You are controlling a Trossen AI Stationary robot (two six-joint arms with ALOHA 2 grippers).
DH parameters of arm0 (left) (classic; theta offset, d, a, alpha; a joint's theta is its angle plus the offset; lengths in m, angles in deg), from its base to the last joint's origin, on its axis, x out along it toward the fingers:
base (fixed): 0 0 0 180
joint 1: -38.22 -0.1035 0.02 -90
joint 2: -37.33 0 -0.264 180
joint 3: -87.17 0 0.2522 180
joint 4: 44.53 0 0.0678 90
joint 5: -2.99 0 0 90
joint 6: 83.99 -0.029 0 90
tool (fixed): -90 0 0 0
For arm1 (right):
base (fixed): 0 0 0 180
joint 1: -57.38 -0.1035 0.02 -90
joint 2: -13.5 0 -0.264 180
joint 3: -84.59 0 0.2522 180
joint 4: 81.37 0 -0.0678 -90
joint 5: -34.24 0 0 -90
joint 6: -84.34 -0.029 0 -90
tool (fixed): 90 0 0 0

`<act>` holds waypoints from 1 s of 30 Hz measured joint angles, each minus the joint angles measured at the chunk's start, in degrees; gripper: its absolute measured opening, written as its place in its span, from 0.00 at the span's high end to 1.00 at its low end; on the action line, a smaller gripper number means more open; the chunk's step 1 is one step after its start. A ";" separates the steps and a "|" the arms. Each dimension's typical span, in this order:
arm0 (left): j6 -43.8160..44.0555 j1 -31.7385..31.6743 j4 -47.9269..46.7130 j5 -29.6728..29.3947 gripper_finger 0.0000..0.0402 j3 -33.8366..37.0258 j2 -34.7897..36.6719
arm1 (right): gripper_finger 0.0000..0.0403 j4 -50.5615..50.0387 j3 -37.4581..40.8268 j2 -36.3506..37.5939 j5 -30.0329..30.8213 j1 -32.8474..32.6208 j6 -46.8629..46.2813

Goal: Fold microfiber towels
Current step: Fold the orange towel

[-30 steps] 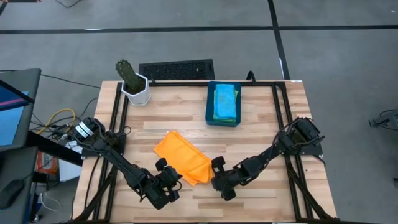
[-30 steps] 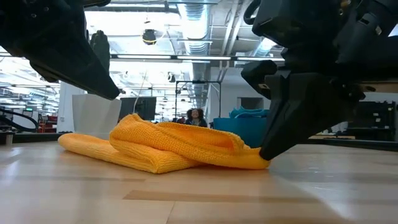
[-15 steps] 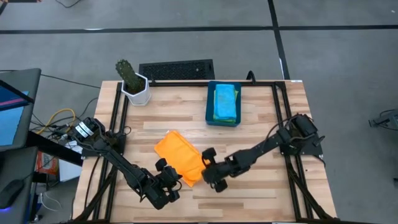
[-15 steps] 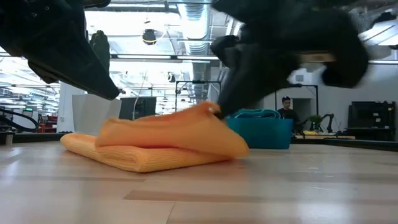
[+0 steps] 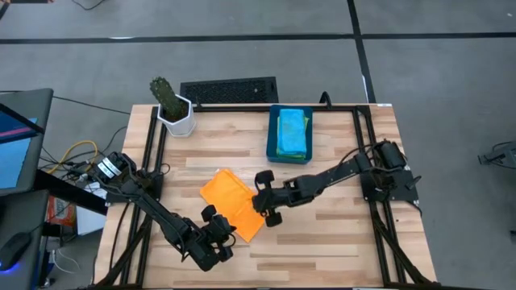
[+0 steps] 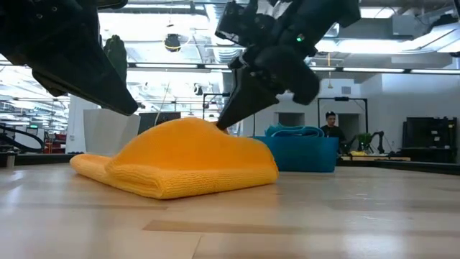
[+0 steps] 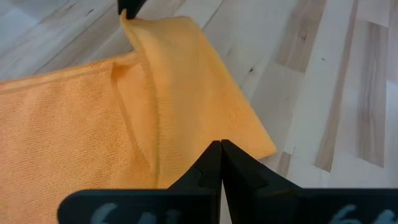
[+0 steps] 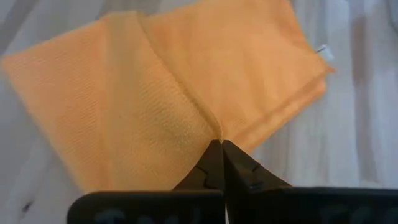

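**Orange towel mid-fold, one edge pinched and lifted**

Soft orange microfiber towel [image 5: 230, 205] lies near the front middle of the pale wooden tabletop [image 5: 339, 234], part-folded, in doubled layers. Right hand [image 5: 260, 198] sits at the towel's right edge, fingers closed tight on a pinch of cloth; in the low view the fabric rises to a peak under that hand [image 6: 228, 124] and drapes away on both sides. Left hand [image 5: 219, 235] is at the towel's front corner, fingers shut; whether it actually traps cloth or only hovers over it is hard to say from the wrist view.

Handling, as a judgement: light, limp, no stiffness; it sags from any single hold and bunches rather than slides. The looped pile should grip the wood a little, so dragging may wrinkle the lower layer. Best hold looks like a corner or hem edge, top layer only.

Rigid dark blue rectangular bin [image 5: 272, 153] at the back holds folded light blue and green towels [image 5: 291, 133].
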 joint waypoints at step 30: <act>4.31 -0.28 4.12 -6.06 1.00 -0.02 -1.12 | 0.69 17.41 8.00 7.91 -12.35 2.25 -14.71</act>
